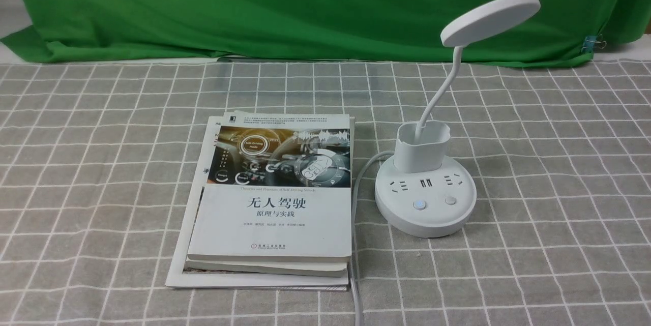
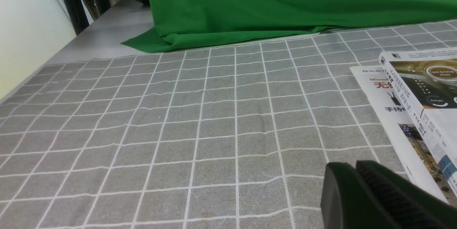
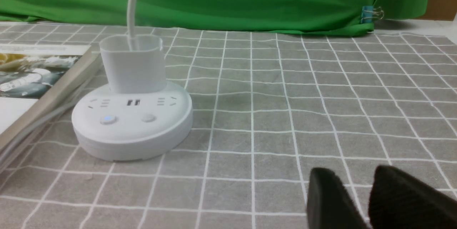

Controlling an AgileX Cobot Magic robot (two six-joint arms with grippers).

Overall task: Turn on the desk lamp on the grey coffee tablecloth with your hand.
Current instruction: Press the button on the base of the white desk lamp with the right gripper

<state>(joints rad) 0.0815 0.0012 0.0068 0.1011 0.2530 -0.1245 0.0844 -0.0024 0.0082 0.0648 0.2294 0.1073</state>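
The white desk lamp [image 1: 424, 199] stands upright on the grey coffee tablecloth [image 1: 559, 163], right of centre. Its disc head [image 1: 491, 18] looks unlit. The round base carries two buttons: the left button [image 1: 418, 205] glows faint blue, the right button [image 1: 450, 200] is plain. Neither arm shows in the front view. My right gripper [image 3: 355, 172] hovers low over the cloth [image 3: 321, 96], apart from the lamp base [image 3: 132, 122], its jaws slightly apart and empty. My left gripper [image 2: 351, 164] is shut and empty over the cloth [image 2: 142, 132].
A stack of books [image 1: 274, 204] lies left of the lamp and shows in both wrist views [image 2: 421, 89] [image 3: 28, 75]. The lamp's white cord [image 1: 356, 224] runs between books and base toward the front edge. A green backdrop [image 1: 305, 5] hangs behind, with a clip [image 1: 592, 42].
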